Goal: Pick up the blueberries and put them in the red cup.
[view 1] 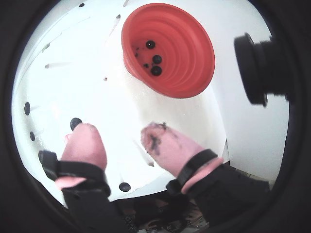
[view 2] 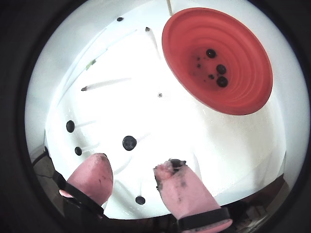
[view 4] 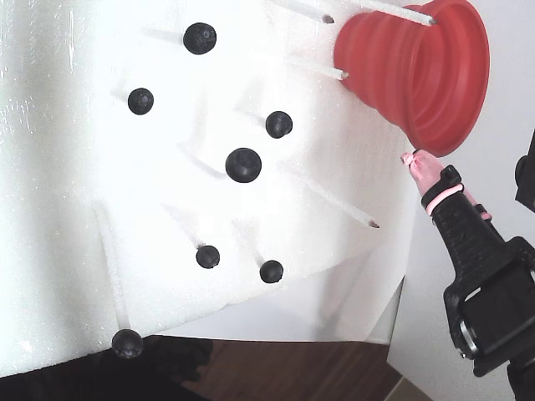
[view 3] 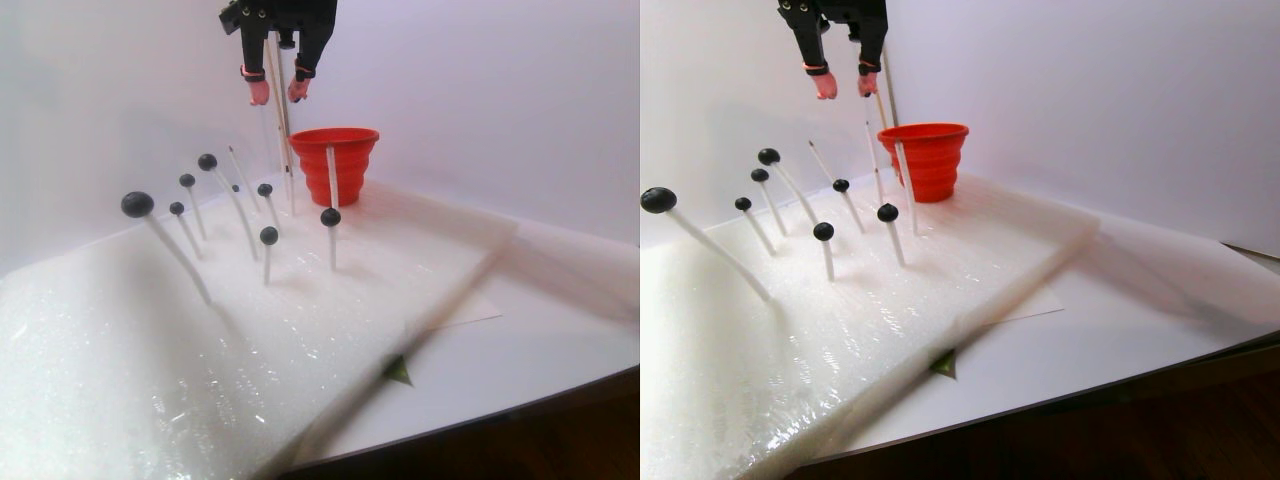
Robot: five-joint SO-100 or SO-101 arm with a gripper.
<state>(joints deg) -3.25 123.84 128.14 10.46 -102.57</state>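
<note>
**A:** Why do the blueberries (view 4: 243, 164) sit up in the air like that?

**B:** Each one is stuck on the tip of a thin white stick (view 3: 180, 255), and the sticks are planted in a white foam sheet (view 3: 120, 380). My guess is that it lifts each berry clear of the sheet so two fingers can close around it from above. Several sticks are already bare.

**A:** And the red cup (view 2: 218, 60)?

**B:** It stands on the foam sheet near its far edge in the stereo pair view, mouth up, just beyond the last sticks. Both wrist views look straight into it and show about three berries and some dark specks at the bottom. Seven or so are still on sticks, so I'd say the task is partly done.

**A:** Where is the gripper (view 1: 121, 138)?

**B:** High above the foam sheet, near the cup's side of it, fingers pointing down. In the stereo pair view it hangs well above the stick tips, a little left of the cup.

**A:** Holding anything?

**B:** No. The jaws stand apart with nothing between them. The pink pads (view 2: 92, 174) are bare, one smeared with dark stains. A berry on its stick (view 2: 129, 142) lies just ahead of the fingertips in a wrist view and looks the likeliest next pick.
</note>
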